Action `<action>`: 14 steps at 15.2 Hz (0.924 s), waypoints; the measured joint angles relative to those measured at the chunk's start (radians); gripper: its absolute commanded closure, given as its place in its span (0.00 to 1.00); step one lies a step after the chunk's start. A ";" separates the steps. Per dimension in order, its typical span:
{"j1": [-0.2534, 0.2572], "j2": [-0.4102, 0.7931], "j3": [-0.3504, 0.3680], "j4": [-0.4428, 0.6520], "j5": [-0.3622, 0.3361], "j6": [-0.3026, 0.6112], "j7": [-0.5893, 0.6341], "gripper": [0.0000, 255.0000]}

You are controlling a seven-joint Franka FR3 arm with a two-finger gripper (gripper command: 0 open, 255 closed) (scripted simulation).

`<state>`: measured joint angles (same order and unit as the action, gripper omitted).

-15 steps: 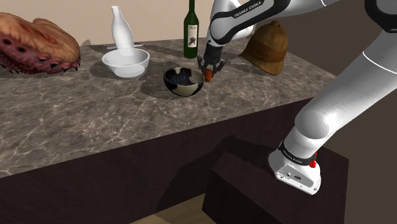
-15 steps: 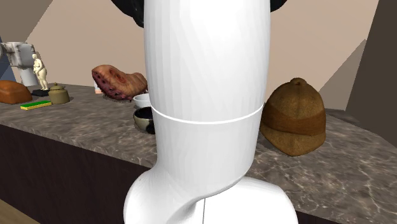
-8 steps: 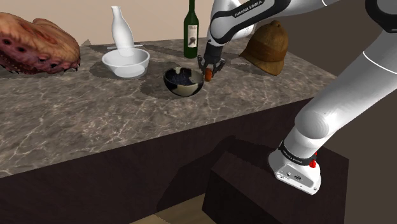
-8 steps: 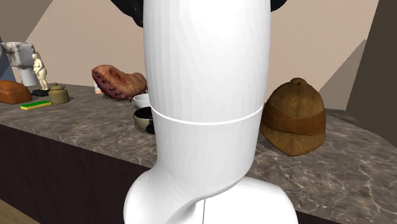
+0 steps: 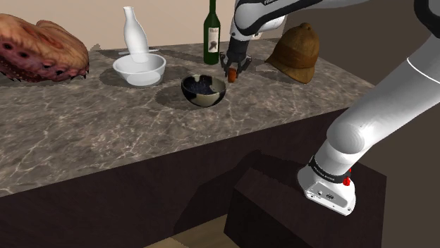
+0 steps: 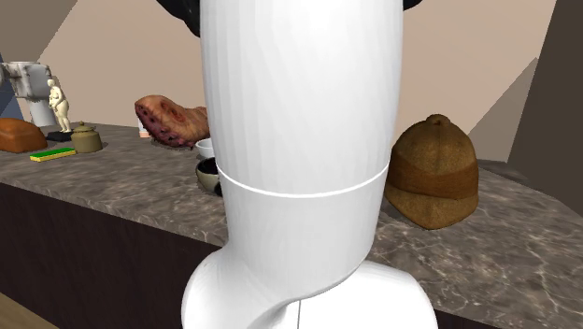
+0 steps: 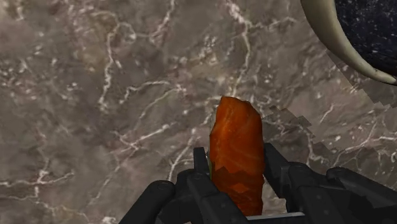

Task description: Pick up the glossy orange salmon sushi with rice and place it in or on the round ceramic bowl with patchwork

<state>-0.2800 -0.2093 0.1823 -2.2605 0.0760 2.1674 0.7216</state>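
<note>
One gripper (image 5: 230,70), jaws closed partway and clamped on one orange salmon sushi (image 5: 231,73). In the wrist view the fingers (image 7: 202,167) press both sides of the sushi (image 7: 236,137), which stands on end between them. The sushi is held off the counter, near the dark patchwork bowl (image 5: 203,89) on the shoulder view's right, not over it. The bowl's pale rim (image 7: 331,48) is in the wrist view.

Two bowls: the patchwork one and a plain white bowl (image 5: 139,69). Two bottles: one white bottle (image 5: 134,32) behind the white bowl, one green wine bottle (image 5: 211,32). One brown hat (image 5: 296,44). One reddish meat lump (image 5: 39,49) at the shoulder view's far left.

In the second exterior view, one white arm (image 6: 299,140) is in front. Along the far left end are one small teapot (image 6: 86,138), one pale figurine (image 6: 61,105), one flat yellow-green block (image 6: 51,154) and one brown loaf (image 6: 21,135).

The surface is a brown marble counter (image 5: 106,134) with white veins and a dark front. Walls are beige. One dark box stand (image 5: 282,215) is on a wood floor.
</note>
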 measured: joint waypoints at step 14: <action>-0.002 -0.037 -0.007 0.156 -0.001 -0.192 0.003 1.00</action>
<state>-0.2822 -0.2460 0.1753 -2.1050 0.0751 1.9756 0.7247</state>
